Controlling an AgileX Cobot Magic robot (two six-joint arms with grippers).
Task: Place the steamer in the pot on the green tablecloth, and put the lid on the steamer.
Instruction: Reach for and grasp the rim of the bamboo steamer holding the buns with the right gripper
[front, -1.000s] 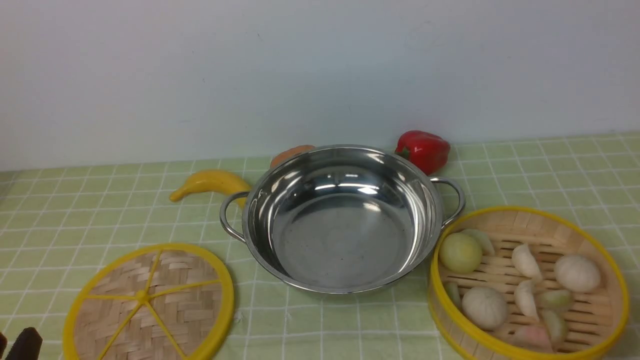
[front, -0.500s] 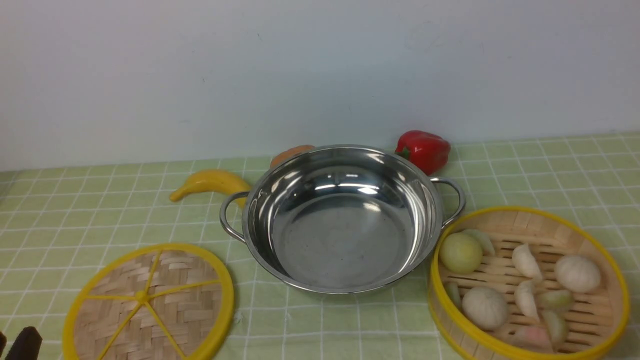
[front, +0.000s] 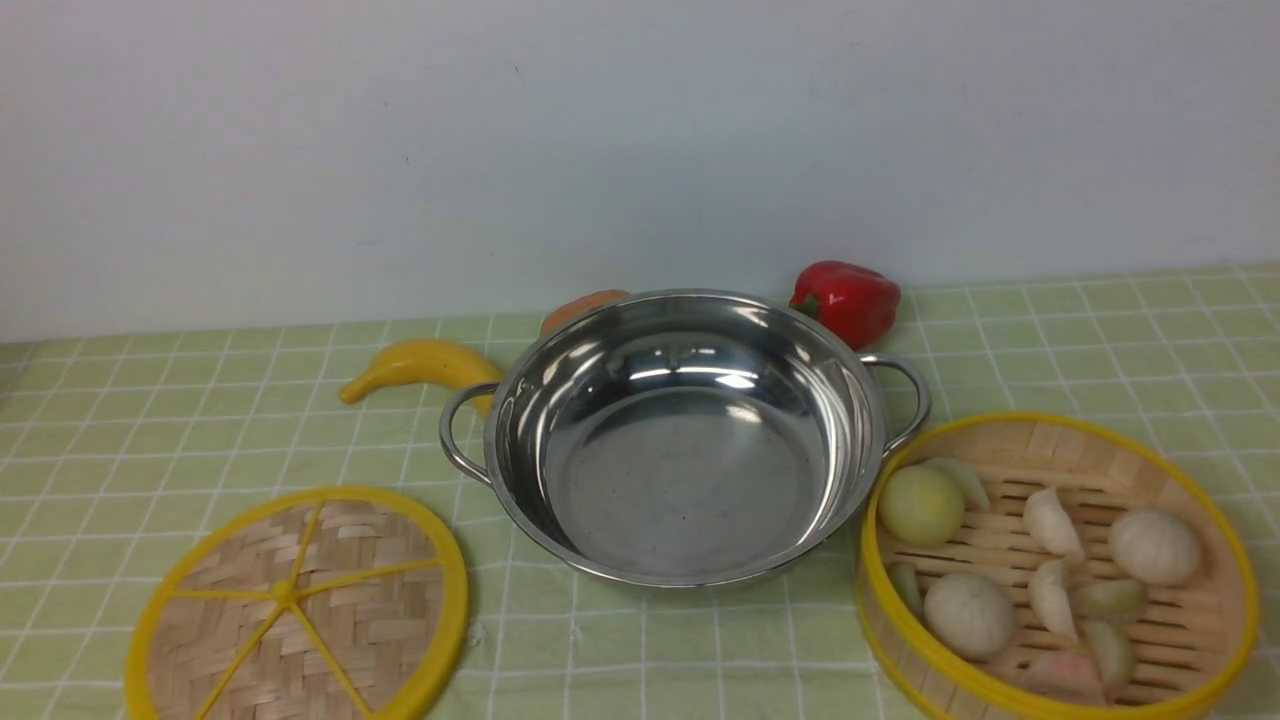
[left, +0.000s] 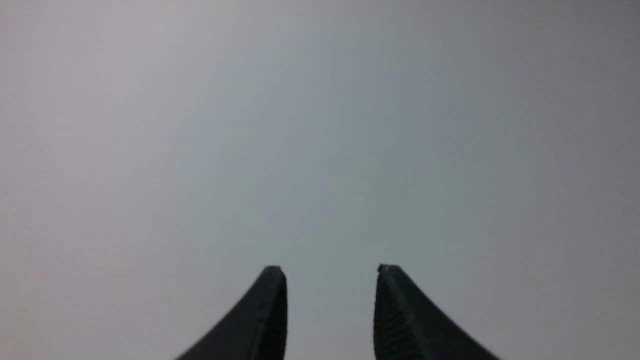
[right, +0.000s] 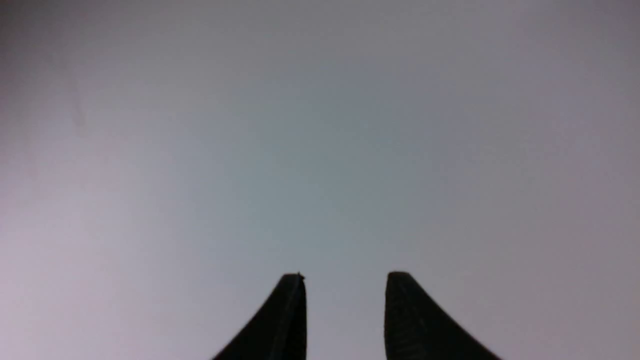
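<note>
Pot (front: 685, 470) between lid (front: 290, 600) and steamer (front: 1060, 440)

pale green white-gridded tablecloth (front: 1100, 340), silver pot (front: 690, 500), yellow-rimmed lid (front: 300, 610), red pepper (front: 848, 300).

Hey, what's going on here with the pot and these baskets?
Nothing is being handled at this moment. The steamer, holding garlic and other vegetables, sits on the green tablecloth right of the empty pot; the lid lies on the pot's left. The left gripper and right gripper are both open and empty.

left gripper (left: 330, 271) raised higher, now gone from front view's bottom-left corner
</note>
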